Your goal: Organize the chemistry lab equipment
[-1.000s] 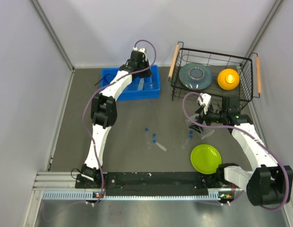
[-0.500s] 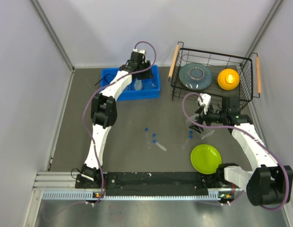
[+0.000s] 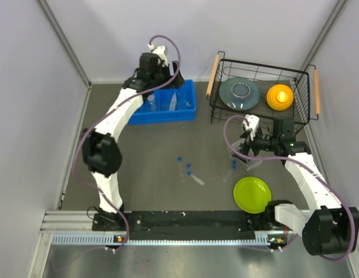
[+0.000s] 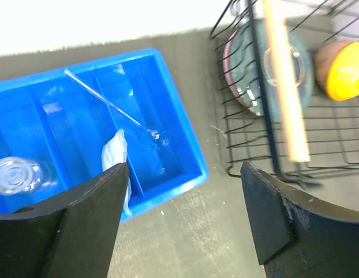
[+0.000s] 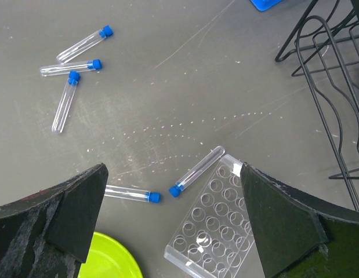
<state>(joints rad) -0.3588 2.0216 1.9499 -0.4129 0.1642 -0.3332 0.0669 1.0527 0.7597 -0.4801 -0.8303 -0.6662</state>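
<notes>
Upper centre, left fingers (image 4: 92,214) are hovering spread over the edge of the blue plastic tray (image 4: 193,150), a small clear jar (image 4: 15,175) inside. Right fingers (image 5: 75,214) are hanging spread above blue-capped tubes (image 5: 83,43) and perforated rack (image 5: 211,223) on open scratched table (image 5: 185,87).

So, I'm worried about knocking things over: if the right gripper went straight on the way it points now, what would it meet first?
Probably the blue-capped tube lying at a corner of the clear tube rack. Both sit below the open right gripper, though depth is unclear.
</notes>
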